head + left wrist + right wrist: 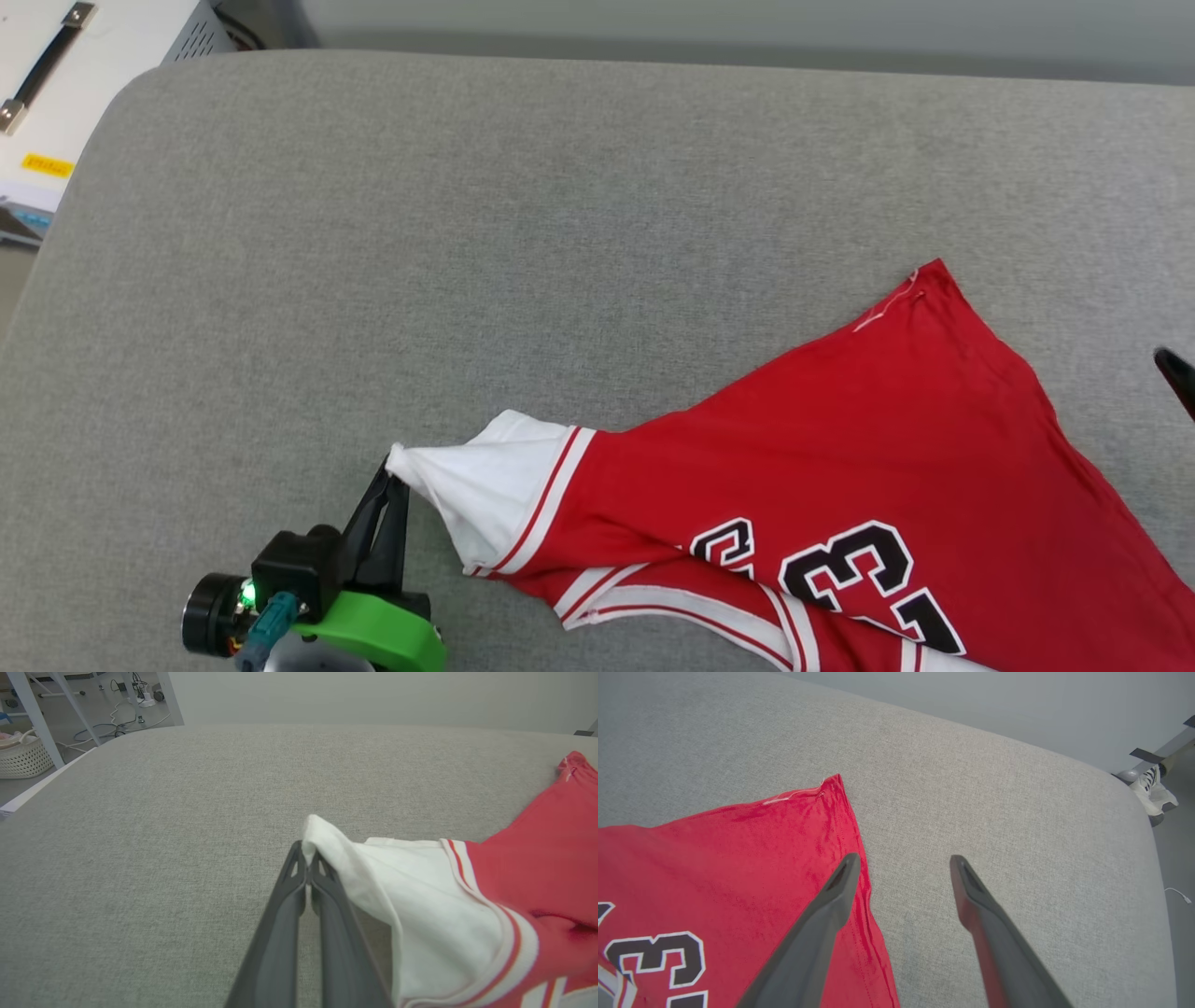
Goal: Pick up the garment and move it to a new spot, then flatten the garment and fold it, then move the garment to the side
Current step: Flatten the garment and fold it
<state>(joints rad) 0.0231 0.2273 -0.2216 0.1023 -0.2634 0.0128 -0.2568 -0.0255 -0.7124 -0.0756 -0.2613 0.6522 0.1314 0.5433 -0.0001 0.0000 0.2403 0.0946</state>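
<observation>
Pinching the tip of the white sleeve (485, 481), the left gripper (397, 478) is being seen with its fingers pressed together on the garment (840, 448). The garment is lying slantwise on the grey cushioned surface (467, 233), its lower part bunched. The right gripper (901, 863) is being held with its fingers wide apart above the garment's side edge, gripping nothing. Flattening is judged to be under way; folding and the move aside are being left undone. The pinch itself is being shown closest by the left wrist view, with a basket (23, 756) far beyond. The hem corner (831, 786) and a distant shoe (1155, 795) are being given by the right wrist view.
</observation>
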